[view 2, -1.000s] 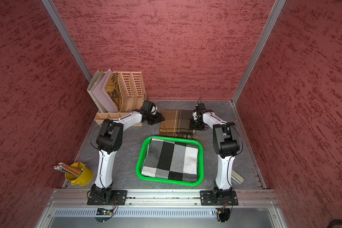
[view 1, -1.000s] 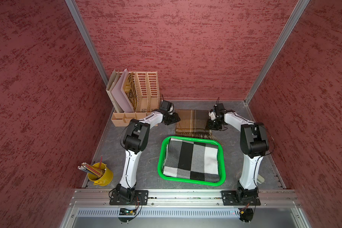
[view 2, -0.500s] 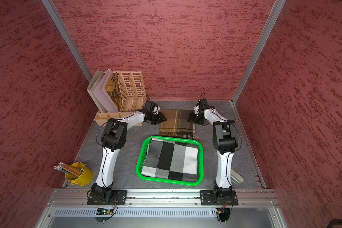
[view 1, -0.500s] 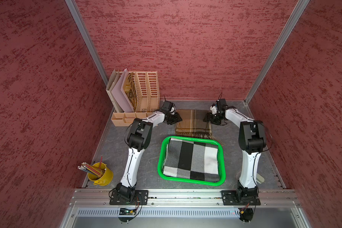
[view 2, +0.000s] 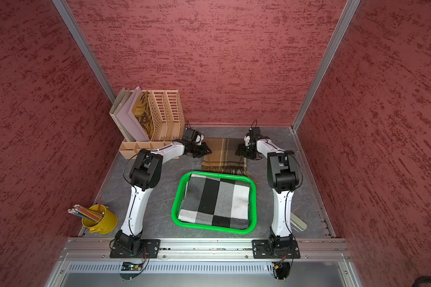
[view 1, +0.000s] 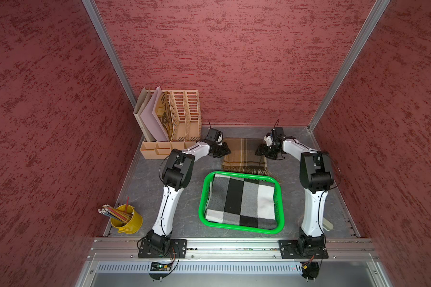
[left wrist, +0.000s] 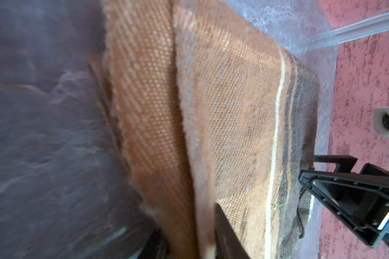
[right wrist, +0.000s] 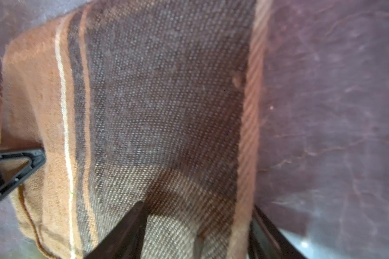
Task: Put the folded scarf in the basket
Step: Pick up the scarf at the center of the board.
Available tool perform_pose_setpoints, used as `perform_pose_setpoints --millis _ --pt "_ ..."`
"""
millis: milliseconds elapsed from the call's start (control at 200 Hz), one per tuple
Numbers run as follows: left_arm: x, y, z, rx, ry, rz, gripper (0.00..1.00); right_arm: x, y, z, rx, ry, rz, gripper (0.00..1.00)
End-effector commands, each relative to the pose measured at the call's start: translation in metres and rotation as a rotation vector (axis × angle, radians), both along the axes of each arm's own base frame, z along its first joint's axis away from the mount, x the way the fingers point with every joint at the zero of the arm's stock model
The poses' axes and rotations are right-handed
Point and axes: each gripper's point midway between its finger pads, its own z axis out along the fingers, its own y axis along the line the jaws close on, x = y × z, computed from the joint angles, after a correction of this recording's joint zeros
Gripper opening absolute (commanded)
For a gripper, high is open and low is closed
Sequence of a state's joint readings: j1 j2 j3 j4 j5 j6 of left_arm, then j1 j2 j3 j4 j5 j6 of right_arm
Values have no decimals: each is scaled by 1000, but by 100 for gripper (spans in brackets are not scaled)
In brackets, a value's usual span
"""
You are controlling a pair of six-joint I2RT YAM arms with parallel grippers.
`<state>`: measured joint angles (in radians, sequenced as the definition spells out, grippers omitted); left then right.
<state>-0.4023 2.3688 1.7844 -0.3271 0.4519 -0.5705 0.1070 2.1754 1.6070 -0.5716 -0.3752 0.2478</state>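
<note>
A brown plaid folded scarf (view 1: 244, 154) (view 2: 223, 154) lies flat on the grey table behind the basket (view 1: 241, 174) (view 2: 219, 175). The bright green basket holds a black, white and grey checked cloth (view 1: 241, 201). My left gripper (view 1: 225, 151) (left wrist: 189, 228) is low at the scarf's left edge, its jaws pinched on the fabric fold (left wrist: 234, 112). At the scarf's right edge my right gripper (view 1: 260, 151) (right wrist: 198, 208) stands open, one finger over the cloth (right wrist: 155, 101) and one beside it on the table.
A tan slotted file organiser (view 1: 174, 119) with folders stands at the back left, close to my left wrist. A yellow cup of pencils (view 1: 126, 218) sits front left. A pale object (view 1: 327, 225) lies by the right arm's base. Red walls enclose three sides.
The right gripper has shifted toward the back along the scarf's side. The left jaws have closed onto the scarf's edge, while the right jaws have widened.
</note>
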Motion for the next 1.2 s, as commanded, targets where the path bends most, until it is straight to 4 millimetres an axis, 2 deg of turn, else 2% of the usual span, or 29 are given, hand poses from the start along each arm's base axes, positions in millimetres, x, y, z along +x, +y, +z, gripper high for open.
perform_pose_setpoints --millis 0,85,140,220,366,691,1012,1192 --pt "-4 -8 -9 -29 14 -5 21 -7 13 -17 13 53 8 59" --pt "-2 -10 -4 -39 5 -1 12 -6 22 -18 25 55 10 48" --pt "-1 -10 -2 -43 4 9 11 -6 24 -17 20 54 2 38" --pt "2 -10 4 -50 3 21 0 -4 25 -13 20 41 -23 21" --pt "5 -12 20 -59 -13 22 0 1 23 4 23 -5 -74 0" --pt "8 -12 65 -59 -49 18 0 7 30 63 30 -104 -99 0" --pt "2 -8 118 -18 -125 4 0 -6 32 114 13 -165 -122 0" --pt "-10 -6 158 22 -181 -9 0 -19 32 155 20 -222 -145 0"
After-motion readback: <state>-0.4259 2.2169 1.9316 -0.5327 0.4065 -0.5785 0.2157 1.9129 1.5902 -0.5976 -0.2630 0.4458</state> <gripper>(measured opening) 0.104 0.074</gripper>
